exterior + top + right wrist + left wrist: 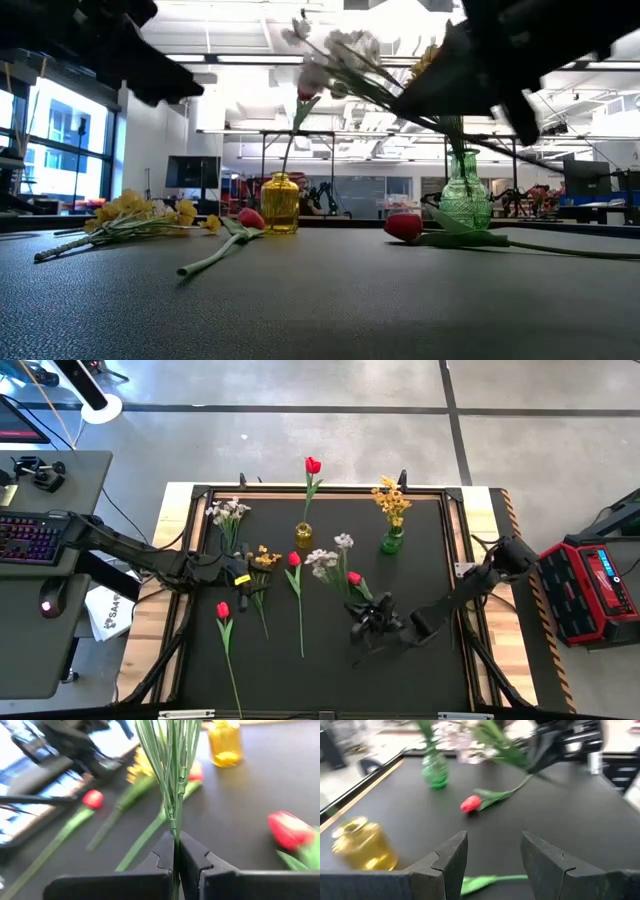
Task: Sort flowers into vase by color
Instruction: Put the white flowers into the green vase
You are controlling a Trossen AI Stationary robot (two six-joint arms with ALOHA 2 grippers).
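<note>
My right gripper (363,618) is shut on a white blossom spray (327,558), raised over the table's middle (325,50). My left gripper (250,575) hovers open (492,857) over the mat beside a yellow spray (265,557) that lies flat. Three red tulips lie on the mat (294,560) (222,610) (354,578). The yellow vase (303,536) holds a red tulip (313,465). The green vase (392,543) holds yellow blossoms (392,500). White blossoms (228,512) stand at the far left. My right gripper pinches the white spray's bundle of thin green stems (174,827) between its two fingers, the stems running on ahead along the fingers. The spray is lifted clear of the table and slants up, its blossoms (330,45) toward the far left.
A raised frame (455,495) borders the black mat. A green tulip stem (490,881) lies just below my left gripper's fingers. The near right of the mat (420,680) is bare. A keyboard desk (40,530) stands left of the table, a red case (590,585) to the right.
</note>
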